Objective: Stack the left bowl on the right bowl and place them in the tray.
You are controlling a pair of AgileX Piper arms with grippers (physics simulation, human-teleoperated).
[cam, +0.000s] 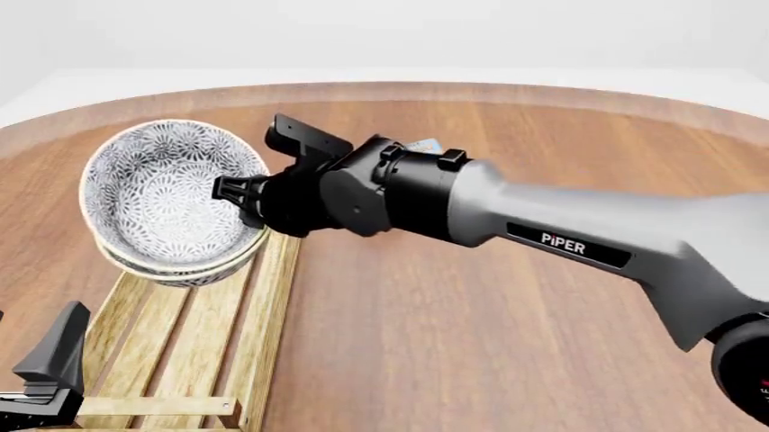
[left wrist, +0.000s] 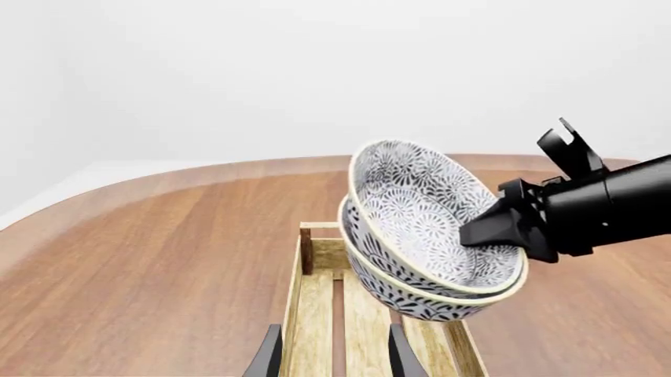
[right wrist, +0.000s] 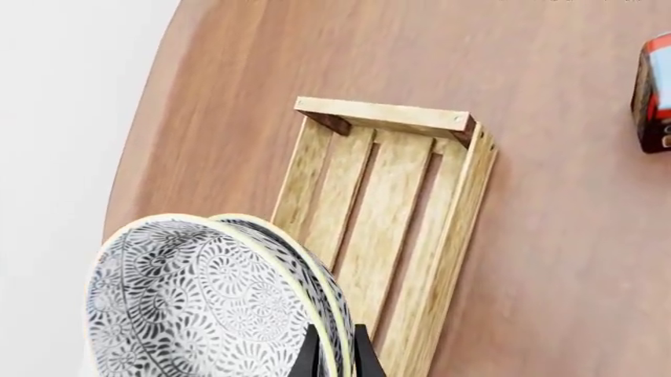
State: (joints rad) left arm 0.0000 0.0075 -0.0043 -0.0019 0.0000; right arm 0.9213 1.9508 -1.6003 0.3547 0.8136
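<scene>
Two blue-and-white patterned bowls are nested together, the inner bowl point(cam: 162, 193) inside the outer bowl point(cam: 180, 270). They hang tilted above the far end of the light-wood tray point(cam: 193, 333). My right gripper point(cam: 247, 202) is shut on their shared rim. The right wrist view shows its fingertips point(right wrist: 335, 353) pinching the rims of the stacked bowls point(right wrist: 188, 298) over the tray point(right wrist: 388, 196). My left gripper point(left wrist: 335, 357) is open and holds nothing. It hovers over the near end of the tray point(left wrist: 314, 314), looking toward the bowls point(left wrist: 419, 208).
A small red-and-blue box point(right wrist: 655, 94) lies on the wooden table to the right of the tray, mostly hidden behind the right arm in the front view. The table's curved far edge point(cam: 384, 88) runs behind everything.
</scene>
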